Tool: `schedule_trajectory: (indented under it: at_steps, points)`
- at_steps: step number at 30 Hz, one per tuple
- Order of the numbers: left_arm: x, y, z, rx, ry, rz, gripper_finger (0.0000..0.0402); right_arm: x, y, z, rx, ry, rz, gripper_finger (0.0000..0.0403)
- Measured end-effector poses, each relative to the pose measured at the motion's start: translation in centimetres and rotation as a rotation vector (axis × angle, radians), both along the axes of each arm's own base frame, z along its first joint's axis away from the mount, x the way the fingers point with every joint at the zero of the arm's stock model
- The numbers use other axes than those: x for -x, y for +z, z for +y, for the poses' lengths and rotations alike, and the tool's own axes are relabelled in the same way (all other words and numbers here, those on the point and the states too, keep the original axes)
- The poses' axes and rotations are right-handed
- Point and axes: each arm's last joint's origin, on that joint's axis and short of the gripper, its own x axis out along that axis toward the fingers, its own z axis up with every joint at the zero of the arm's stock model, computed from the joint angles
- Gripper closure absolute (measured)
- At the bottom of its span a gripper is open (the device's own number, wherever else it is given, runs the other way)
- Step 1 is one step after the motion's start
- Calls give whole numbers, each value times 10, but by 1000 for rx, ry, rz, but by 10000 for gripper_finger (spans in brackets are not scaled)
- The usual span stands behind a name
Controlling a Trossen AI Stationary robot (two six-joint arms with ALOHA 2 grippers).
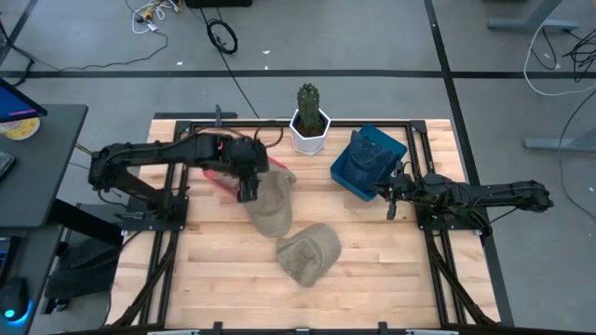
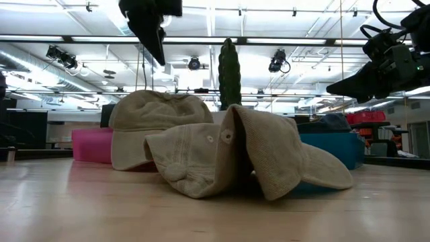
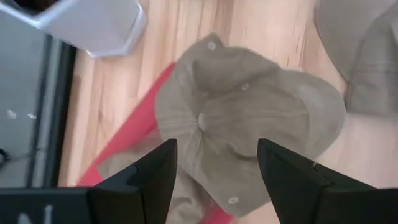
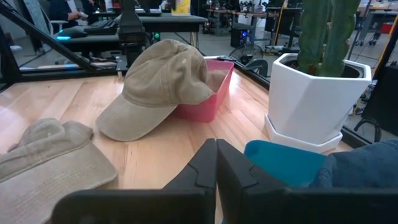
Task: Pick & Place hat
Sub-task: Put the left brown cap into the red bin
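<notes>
We see a grey floor (image 1: 372, 37) crossed by dark lines, with loose cables (image 1: 222, 35) trailing over it beyond the light wooden bench (image 1: 372, 279). To one side stands a dark desk (image 1: 42, 163) bearing a lit screen (image 1: 17, 98). Looking level across the bench, we find an open ceiling hung with long strips of light (image 2: 80, 39), lamps (image 2: 195, 64) and ducts, and farther off more dark desks (image 4: 149, 22) and equipment in a large workshop.
</notes>
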Motion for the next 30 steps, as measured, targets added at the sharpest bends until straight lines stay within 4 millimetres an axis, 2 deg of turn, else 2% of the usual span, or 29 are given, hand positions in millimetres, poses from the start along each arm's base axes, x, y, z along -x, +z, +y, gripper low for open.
schedule_trajectory:
  at_steps: [7,15,22,26,28,30]
  points:
    - [-12,-17,25,29,46,47,153,0,1,0,0,0,-7,394]
    - [-38,-56,37,46,37,183,152,0,1,0,0,0,-7,394]
    - [-48,-78,45,65,68,239,169,0,1,0,0,-1,-7,394]
    - [-53,-88,45,74,76,265,195,0,1,0,0,0,-7,394]
    - [-54,-89,46,72,113,262,230,0,1,0,0,0,-6,394]
    - [-54,-89,47,73,150,257,288,0,1,0,0,0,-6,394]
